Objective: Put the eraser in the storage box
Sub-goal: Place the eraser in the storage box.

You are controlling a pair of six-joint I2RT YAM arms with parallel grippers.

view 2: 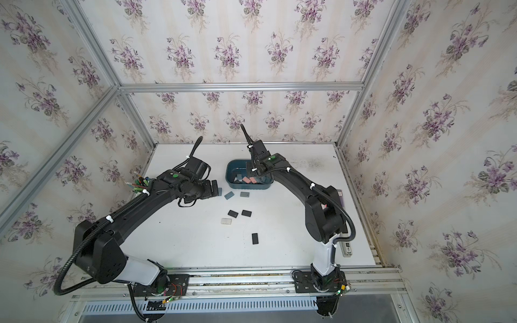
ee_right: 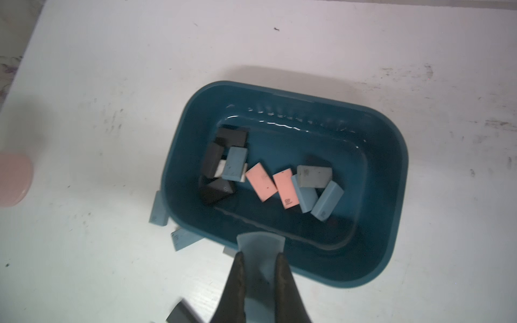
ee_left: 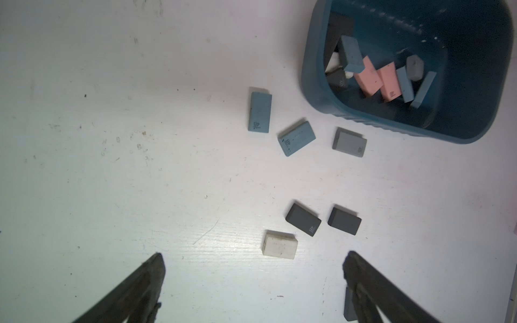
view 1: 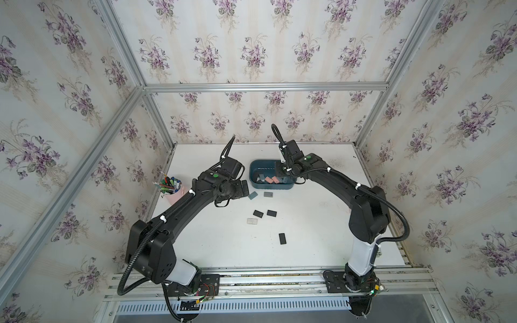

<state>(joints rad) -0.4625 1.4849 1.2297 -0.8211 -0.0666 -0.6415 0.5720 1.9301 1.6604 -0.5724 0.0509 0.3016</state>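
Over the storage box [view 1: 252,174] in both top views, the right arm [view 1: 335,183] reaches from the right; loose erasers [view 1: 268,194] lie just near of it. From the left wrist, the left gripper [ee_left: 254,255] gapes empty, a white eraser [ee_left: 279,244] just ahead. From the right wrist, the right gripper [ee_right: 260,254] pinches the pale eraser [ee_right: 260,242] above the box's near rim, long axis along the jaws, interior just beyond.

My right gripper [ee_right: 260,258] pinches a grey eraser [ee_right: 260,242]; straight ahead of it sits the storage box [ee_right: 391,156] holding loose erasers [ee_right: 261,181].
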